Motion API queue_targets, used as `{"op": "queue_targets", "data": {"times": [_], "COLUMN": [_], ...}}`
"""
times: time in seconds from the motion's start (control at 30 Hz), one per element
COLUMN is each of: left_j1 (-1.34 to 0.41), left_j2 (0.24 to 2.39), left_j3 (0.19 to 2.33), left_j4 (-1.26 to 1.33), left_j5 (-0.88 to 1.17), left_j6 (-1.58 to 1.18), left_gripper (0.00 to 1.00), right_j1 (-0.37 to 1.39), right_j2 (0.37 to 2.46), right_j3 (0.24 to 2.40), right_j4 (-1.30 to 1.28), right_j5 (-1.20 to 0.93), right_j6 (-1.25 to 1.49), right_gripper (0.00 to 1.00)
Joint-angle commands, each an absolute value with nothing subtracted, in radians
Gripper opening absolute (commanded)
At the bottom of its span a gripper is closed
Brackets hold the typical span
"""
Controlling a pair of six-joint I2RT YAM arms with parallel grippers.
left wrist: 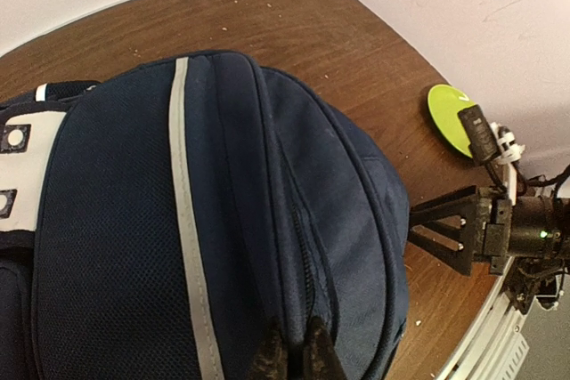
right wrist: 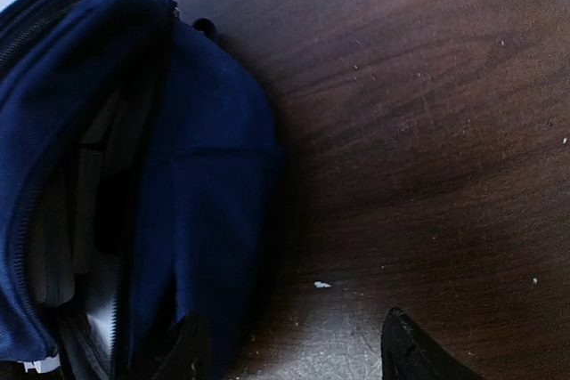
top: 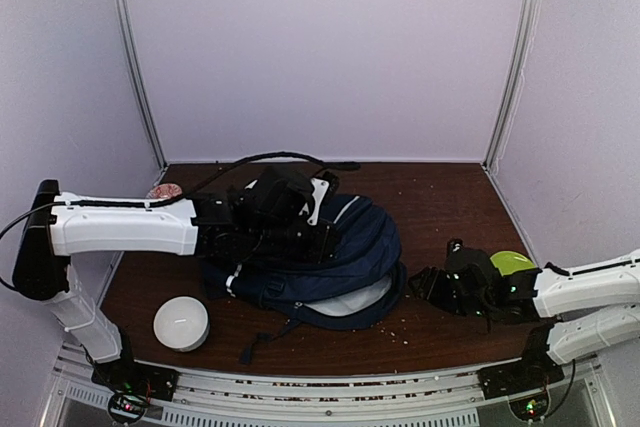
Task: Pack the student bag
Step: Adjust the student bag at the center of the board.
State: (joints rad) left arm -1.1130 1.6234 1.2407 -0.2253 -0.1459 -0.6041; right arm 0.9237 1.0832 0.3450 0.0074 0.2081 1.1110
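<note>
The student bag, dark navy with white trim, lies on its side in the middle of the table. My left gripper is shut, its tips pinching a fold of fabric beside the zipper on top of the student bag; in the top view the left gripper is over the bag's left half. The bag's mouth faces the front and shows light grey lining. My right gripper stands open over bare table just right of the student bag, holding nothing. From above the right gripper is close to the bag's right edge.
A round white bowl stands at the front left. A lime green object lies by the right arm, near the right wall. A small pinkish item sits at the back left corner. A black cable arcs behind the bag.
</note>
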Motion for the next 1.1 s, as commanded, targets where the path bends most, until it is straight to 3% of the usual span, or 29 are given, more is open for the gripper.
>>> {"op": "queue_targets", "data": {"times": [0.0,0.17,0.37,0.57,0.87,0.93,1.07], "left_j1": [-1.131,-1.132,-1.133,-1.134,-1.134,-1.134,-1.131], "left_j2": [1.592,1.578,1.567,1.589,1.689,1.710,1.745], "left_j3": [1.250,1.242,1.220,1.244,1.375,1.405,1.462], "left_j4": [-0.008,-0.006,0.002,-0.001,-0.014,-0.012,-0.026], "left_j5": [-0.160,-0.180,-0.200,-0.208,-0.189,-0.195,-0.212], "left_j6": [-0.635,-0.628,-0.629,-0.625,-0.619,-0.616,-0.619], "left_gripper": [0.00,0.00,0.00,0.00,0.00,0.00,0.00], "right_j1": [0.866,0.854,0.792,0.694,0.591,0.582,0.580], "right_j2": [1.194,1.306,1.425,1.508,1.620,1.619,1.513], "right_j3": [0.331,0.408,0.502,0.632,0.874,0.900,0.862], "right_j4": [0.126,0.142,0.164,0.112,0.046,0.024,-0.063], "right_j5": [0.082,0.028,-0.039,-0.069,-0.127,-0.126,-0.025], "right_j6": [1.158,1.098,1.038,0.940,0.864,0.854,0.836], "right_gripper": [0.62,0.54,0.21,0.06,0.04,0.07,0.25]}}
